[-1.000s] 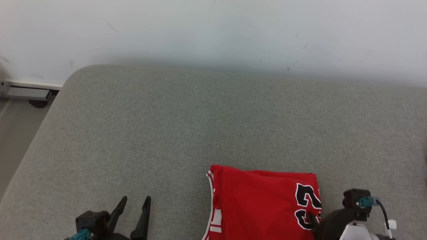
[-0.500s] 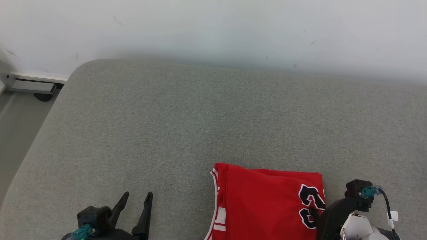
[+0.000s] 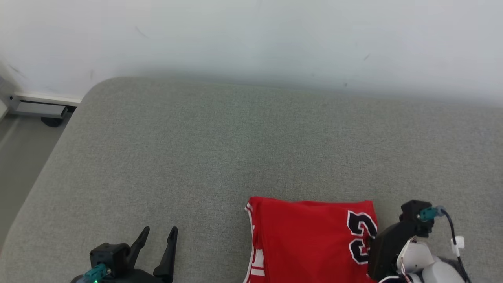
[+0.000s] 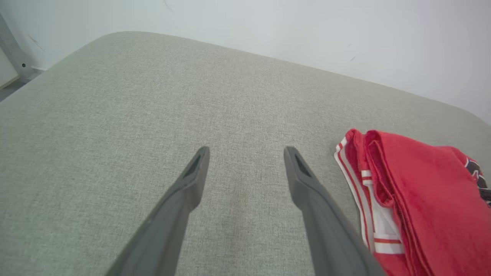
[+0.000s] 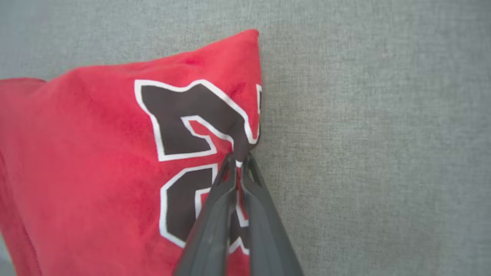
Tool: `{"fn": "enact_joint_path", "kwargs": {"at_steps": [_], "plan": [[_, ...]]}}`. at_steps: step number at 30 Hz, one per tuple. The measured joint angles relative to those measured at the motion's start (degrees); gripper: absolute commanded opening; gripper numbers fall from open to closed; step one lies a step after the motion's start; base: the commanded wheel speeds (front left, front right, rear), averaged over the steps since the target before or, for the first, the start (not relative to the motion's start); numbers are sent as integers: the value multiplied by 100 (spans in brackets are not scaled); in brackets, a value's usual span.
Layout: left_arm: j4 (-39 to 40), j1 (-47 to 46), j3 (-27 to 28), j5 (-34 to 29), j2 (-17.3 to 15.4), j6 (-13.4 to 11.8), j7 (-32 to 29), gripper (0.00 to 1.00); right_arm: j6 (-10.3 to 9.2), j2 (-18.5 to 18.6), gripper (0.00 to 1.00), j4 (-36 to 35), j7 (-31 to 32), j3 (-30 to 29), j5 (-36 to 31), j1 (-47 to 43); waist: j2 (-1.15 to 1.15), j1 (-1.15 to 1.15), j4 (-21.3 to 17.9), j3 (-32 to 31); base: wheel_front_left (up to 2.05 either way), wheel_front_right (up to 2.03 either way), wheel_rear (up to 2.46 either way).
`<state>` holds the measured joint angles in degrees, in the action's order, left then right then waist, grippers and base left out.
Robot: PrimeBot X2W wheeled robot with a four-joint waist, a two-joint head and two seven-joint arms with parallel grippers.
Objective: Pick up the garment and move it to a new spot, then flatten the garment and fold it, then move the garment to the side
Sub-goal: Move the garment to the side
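Two tools of mine are over a grey cushioned surface (image 3: 196, 157) that runs back to a pale wall (image 3: 251, 35). My right tool (image 5: 239, 159) has its two dark fingers pressed together on the right-hand edge of the red garment (image 5: 84, 161). It pinches a small fold of cloth just where the black numerals outlined in white (image 5: 191, 111) meet that edge, and in the right wrist view the fabric puckers up toward the fingertips. The garment is folded into a compact rectangle and lies on the near right part of the surface. Its lower end is cut off by the bottom of the head view, and white-and-red trim (image 4: 360, 184) runs along its left side where the layers stack. My left tool (image 3: 161, 230) hovers at the near left, fingers spread wide with nothing between them, pointing toward the wall and apart from the garment. It does not touch the surface. Beyond the rounded far-left corner of the surface I see a strip of floor (image 3: 19, 157) and a pale rail (image 3: 37, 108) at the foot of the wall.
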<state>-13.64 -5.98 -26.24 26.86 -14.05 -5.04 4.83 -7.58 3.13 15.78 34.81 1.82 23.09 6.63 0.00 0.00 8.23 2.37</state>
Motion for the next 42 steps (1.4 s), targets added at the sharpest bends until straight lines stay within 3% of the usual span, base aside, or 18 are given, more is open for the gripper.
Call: {"fn": "enact_joint_path", "kwargs": {"at_steps": [8, 18, 42], "plan": [[-58, 126, -44, 13, 75, 0, 10, 100, 59, 815, 0, -588, 379, -253, -109, 108, 0, 0, -69, -191, 0, 0, 0], [-52, 322, -35, 35, 56, 0, 75, 100, 52, 1547, 0, -1087, 973, -849, -322, 246, 0, -1, -191, -350, 0, 0, 0], [140, 337, -15, 38, -75, -4, 71, 100, 45, 1982, 0, -1440, 2024, -1900, -757, 927, 0, 0, -389, -101, 0, 0, 0]]}}
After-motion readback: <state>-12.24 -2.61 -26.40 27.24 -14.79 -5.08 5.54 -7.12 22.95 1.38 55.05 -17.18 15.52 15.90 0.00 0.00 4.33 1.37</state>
